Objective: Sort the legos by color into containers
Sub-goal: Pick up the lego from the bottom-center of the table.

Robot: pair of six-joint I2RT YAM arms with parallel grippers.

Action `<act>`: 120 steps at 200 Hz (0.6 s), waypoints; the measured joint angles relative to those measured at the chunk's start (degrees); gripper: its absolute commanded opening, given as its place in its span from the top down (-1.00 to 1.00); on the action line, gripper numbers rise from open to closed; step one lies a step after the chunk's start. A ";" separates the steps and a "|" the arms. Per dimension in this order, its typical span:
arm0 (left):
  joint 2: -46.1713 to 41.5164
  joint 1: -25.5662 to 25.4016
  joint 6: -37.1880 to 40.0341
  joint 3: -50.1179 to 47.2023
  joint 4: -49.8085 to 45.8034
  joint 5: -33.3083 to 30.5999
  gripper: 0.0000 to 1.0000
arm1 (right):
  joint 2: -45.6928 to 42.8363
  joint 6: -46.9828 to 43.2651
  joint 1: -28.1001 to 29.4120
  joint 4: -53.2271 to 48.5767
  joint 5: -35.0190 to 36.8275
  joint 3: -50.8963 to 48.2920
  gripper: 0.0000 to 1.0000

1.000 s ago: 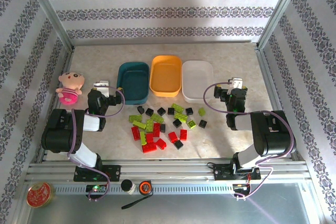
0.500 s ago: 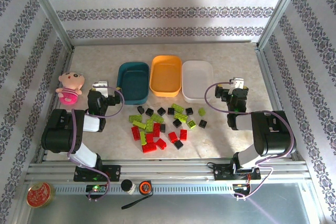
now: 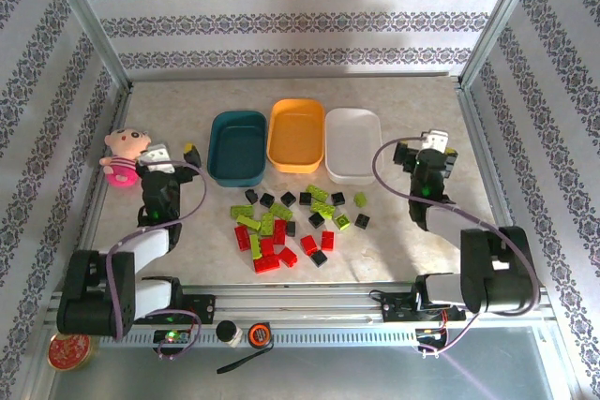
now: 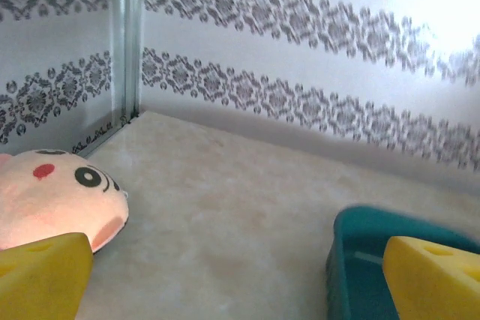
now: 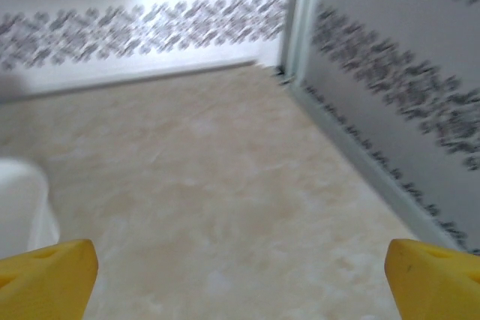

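Tabletop (image 3: 169,105), legos (image 3: 291,224) ctr, L gripper (image 3: 172,151) & R gripper (image 3: 419,147) splayed

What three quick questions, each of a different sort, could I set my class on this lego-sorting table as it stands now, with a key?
1. True or false: the teal tray, the orange-yellow tray and the white tray hold no legos.
2. Which tray stands between the other two? A teal, B orange-yellow, C white.
3. Fill in: the left gripper hangs between the teal tray and the pink ____.
Key: 1 true; 2 B; 3 doll.
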 measured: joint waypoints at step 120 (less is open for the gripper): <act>-1.51 8.96 -50.73 -4.00 1.29 4.57 -0.98 | -11.19 37.97 -10.86 -26.45 -15.02 -0.68 -0.96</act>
